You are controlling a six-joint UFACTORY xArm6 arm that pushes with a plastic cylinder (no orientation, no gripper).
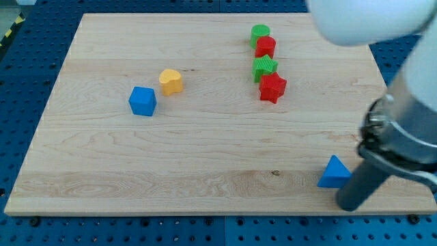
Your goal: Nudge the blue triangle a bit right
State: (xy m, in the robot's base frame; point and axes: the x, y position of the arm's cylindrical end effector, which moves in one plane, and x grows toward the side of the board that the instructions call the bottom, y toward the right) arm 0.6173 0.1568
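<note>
Tip (349, 207) near right of blue triangle (334, 173), pinching nothing | light, rigid, slides easily | push left face

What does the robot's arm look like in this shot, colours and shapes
The arm has smooth, rounded, glossy white-grey housings at the view's right. Below sits a black collar, then a straight dark cylindrical rod ending in my tip, beside the blue triangle. No cables or markings are visible.
</note>
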